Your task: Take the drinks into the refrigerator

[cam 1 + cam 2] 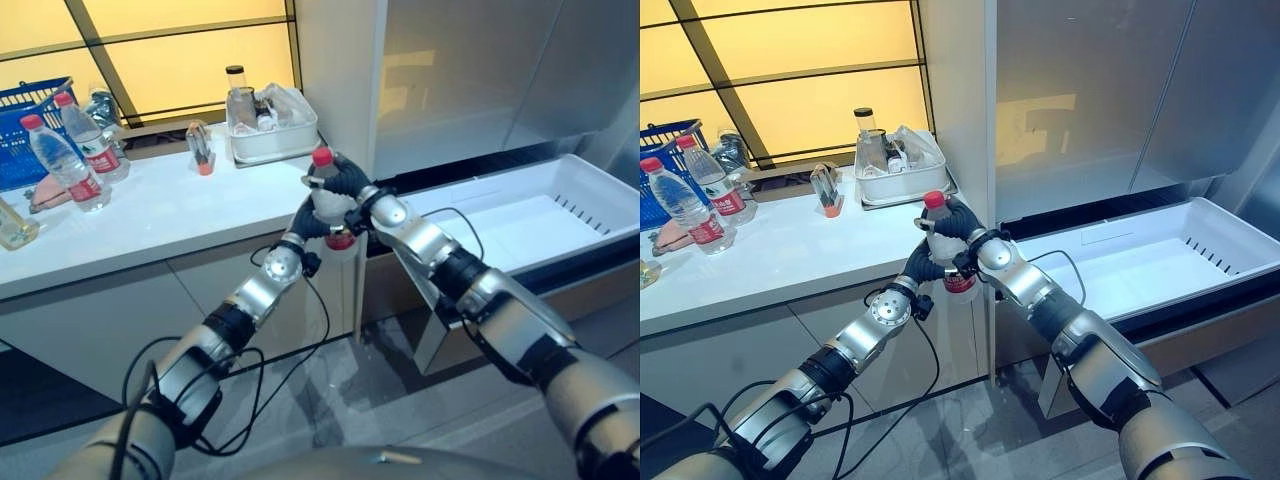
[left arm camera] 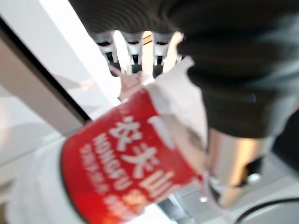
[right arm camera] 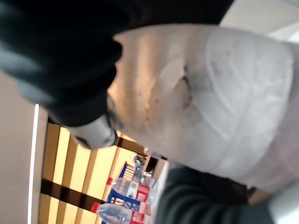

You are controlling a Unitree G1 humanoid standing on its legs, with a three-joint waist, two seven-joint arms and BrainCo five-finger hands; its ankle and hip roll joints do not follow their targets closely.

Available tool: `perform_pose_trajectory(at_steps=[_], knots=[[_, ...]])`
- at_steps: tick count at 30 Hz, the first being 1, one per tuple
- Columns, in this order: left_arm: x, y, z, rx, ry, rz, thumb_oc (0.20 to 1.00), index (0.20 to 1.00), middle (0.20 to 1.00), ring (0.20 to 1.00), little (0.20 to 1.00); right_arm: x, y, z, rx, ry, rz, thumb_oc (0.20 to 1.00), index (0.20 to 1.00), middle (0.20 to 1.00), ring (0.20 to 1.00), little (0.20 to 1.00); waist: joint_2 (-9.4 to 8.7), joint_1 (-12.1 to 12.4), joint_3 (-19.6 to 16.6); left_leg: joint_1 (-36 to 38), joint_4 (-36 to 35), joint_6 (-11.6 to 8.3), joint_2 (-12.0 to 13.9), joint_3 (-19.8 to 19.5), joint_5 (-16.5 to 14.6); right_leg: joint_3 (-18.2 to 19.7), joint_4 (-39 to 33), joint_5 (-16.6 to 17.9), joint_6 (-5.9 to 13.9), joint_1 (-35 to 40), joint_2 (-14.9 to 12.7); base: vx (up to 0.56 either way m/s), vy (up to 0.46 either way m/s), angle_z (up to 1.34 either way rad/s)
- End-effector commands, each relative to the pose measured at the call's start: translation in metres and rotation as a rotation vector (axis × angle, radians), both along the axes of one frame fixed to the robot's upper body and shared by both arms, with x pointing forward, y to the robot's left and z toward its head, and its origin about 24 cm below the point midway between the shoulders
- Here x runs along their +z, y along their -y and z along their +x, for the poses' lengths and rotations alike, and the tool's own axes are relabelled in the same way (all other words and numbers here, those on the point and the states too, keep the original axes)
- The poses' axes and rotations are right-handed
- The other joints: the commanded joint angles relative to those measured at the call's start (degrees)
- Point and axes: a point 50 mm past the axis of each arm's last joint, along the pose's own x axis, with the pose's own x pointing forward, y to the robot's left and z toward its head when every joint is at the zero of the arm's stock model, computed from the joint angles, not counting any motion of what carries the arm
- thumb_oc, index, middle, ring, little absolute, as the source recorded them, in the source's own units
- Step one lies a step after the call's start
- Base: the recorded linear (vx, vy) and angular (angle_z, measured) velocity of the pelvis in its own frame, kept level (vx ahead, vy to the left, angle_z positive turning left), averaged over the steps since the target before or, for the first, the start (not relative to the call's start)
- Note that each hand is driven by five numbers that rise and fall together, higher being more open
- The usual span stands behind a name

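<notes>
A clear water bottle (image 1: pixel 325 200) with a red cap and red label hangs upright in the air at the front edge of the white counter's right end, left of the refrigerator (image 1: pixel 480 70). My left hand (image 1: pixel 303 222) has opened and is letting go of it on the counter side, low on the body. My right hand (image 1: pixel 348 180) is wrapped round it from the refrigerator side, near the neck. The red label (image 2: pixel 135 168) shows close up in the left wrist view, and the clear body (image 3: pixel 210 98) in the right wrist view. Two more water bottles (image 1: pixel 65 160) stand at the counter's left end.
The refrigerator's white bottom drawer (image 1: pixel 600 195) stands pulled out and empty to the right; its upper doors are closed. On the counter are a white tray (image 1: pixel 272 140) with a jar and bags, a small item (image 1: pixel 200 150) and a blue basket (image 1: pixel 25 125).
</notes>
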Motion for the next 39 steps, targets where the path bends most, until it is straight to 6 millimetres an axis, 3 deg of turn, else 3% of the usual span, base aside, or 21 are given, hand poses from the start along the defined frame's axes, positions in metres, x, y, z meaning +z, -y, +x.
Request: perform_pose_trajectory(at_steps=[1,7,13,20,25,27,30,31,37,39], knots=[[0.050,0.023,0.012,-0.090,0.166,-0.123,1.000,1.000,1.000,1.000,1.000,0.070,-0.005,0.004,0.038,0.206,0.147,0.200,0.200,0.200,0.200,0.200,-0.96,0.9,-1.0,-2.4,0.1,0.90,-0.3,-3.4,-0.8,-1.5,4.2,-10.2,2.86,4.0,-2.7,0.00,0.000,0.00],[0.007,0.004,-0.007,-0.062,0.012,-0.190,1.000,1.000,1.000,1.000,1.000,0.081,0.029,0.008,-0.031,0.253,0.131,0.200,0.200,0.200,0.200,0.200,-1.50,1.3,-0.6,-2.6,0.1,0.84,-0.1,-2.9,-0.8,-1.0,3.5,-9.9,2.77,3.7,-2.4,0.00,0.000,0.00],[-0.017,-0.017,-0.021,-0.019,-0.062,-0.200,1.000,1.000,1.000,1.000,1.000,0.090,0.053,0.005,-0.068,0.296,0.117,0.200,0.200,0.200,0.200,0.200,-1.89,1.5,-0.4,-2.6,0.2,0.84,0.1,-2.4,-0.9,-0.6,3.4,-9.8,2.80,3.3,-2.1,0.00,0.000,0.00],[-0.009,-0.047,-0.040,-0.025,-0.010,-0.238,1.000,1.000,1.000,1.000,1.000,0.127,0.105,-0.008,-0.158,0.451,0.093,0.200,0.200,0.200,0.200,0.200,-2.39,1.7,-0.2,-2.8,0.3,0.79,0.1,-2.1,-1.2,-0.1,3.1,-9.8,2.95,3.1,-1.9,0.00,0.000,0.00],[-0.004,-0.054,-0.053,-0.063,0.013,-0.247,1.000,1.000,1.000,1.000,1.000,0.140,0.135,-0.020,-0.212,0.514,0.066,0.200,0.200,0.200,0.200,0.200,-2.75,1.8,-0.1,-3.3,0.4,0.78,0.1,-2.0,-0.6,0.0,3.0,-9.2,3.05,2.6,-1.9,0.00,0.000,0.00],[-0.002,-0.058,-0.063,-0.092,0.021,-0.264,1.000,1.000,1.000,1.000,1.000,0.152,0.160,-0.031,-0.260,0.560,0.065,0.200,0.200,0.200,0.200,0.200,-2.87,1.8,-0.1,-3.1,0.4,0.78,0.1,-1.9,-1.4,0.0,2.7,-9.6,3.27,2.8,-1.9,0.00,0.000,0.00],[-0.005,-0.062,-0.070,-0.097,0.000,-0.279,1.000,1.000,1.000,1.000,1.000,0.156,0.174,-0.037,-0.284,0.574,0.091,0.200,0.200,0.200,0.200,0.200,-3.04,1.7,0.1,-3.2,0.4,0.77,0.1,-1.8,-1.4,0.0,2.5,-9.6,3.37,2.7,-1.9,0.00,-0.003,-0.01],[-0.005,-0.066,-0.076,-0.100,-0.003,-0.293,1.000,1.000,1.000,1.000,1.000,0.160,0.189,-0.045,-0.317,0.598,0.102,0.200,0.200,0.200,0.200,0.200,-3.15,1.5,0.3,-3.7,0.4,0.75,0.1,-1.7,-0.8,0.2,2.6,-9.0,3.38,2.0,-1.8,0.01,-0.004,-0.03],[-0.012,-0.073,-0.088,-0.098,-0.035,-0.313,1.000,1.000,1.000,1.000,1.000,0.152,0.226,-0.059,-0.431,0.590,0.106,0.200,0.200,0.200,0.200,0.200,-3.23,1.1,0.5,-3.9,0.4,0.71,0.1,-1.7,-0.9,0.4,2.3,-9.1,3.45,1.9,-1.7,0.01,-0.009,-0.08],[-0.011,-0.075,-0.093,-0.105,-0.039,-0.323,1.000,1.000,1.000,1.000,1.000,0.137,0.245,-0.059,-0.517,0.537,0.064,0.200,0.200,0.200,0.200,0.200,-3.15,1.0,0.9,-4.2,0.4,0.74,0.0,-1.7,-0.8,0.6,2.2,-9.0,3.45,1.8,-1.6,0.00,0.000,0.00]])
